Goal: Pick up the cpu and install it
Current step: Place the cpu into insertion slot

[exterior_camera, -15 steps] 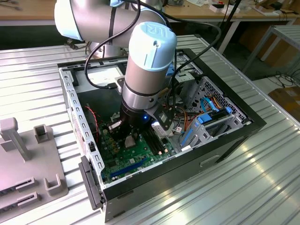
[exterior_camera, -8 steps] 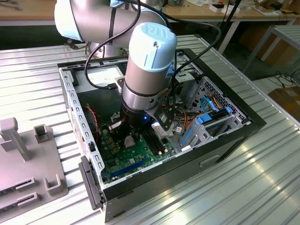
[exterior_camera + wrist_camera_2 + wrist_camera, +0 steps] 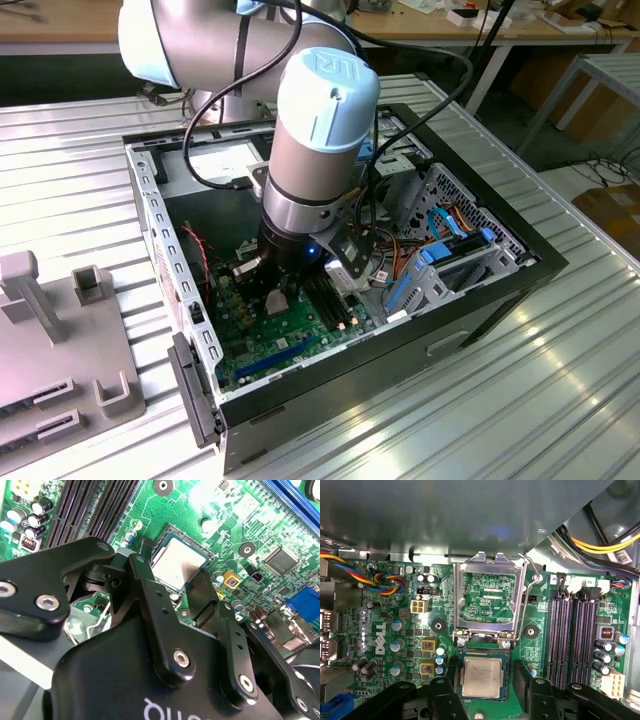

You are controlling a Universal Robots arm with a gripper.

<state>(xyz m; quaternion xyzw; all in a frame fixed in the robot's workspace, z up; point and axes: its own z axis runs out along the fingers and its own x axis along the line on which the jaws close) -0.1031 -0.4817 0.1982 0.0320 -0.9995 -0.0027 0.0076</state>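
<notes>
The cpu is a small square chip with a dull silver top, lying level over the socket of the green motherboard. My gripper straddles it, one black finger on each side, open around the chip. The socket's metal load plate stands flipped open just beyond it. In the second wrist view the cpu shows between the black fingers of the gripper. In the exterior view the gripper is low inside the open computer case, over the motherboard.
Long black memory slots run beside the socket. Coloured cable bundles and yellow wires lie near the board. A drive cage with blue parts fills the case's right side in the exterior view. A grey fixture stands outside at that view's left.
</notes>
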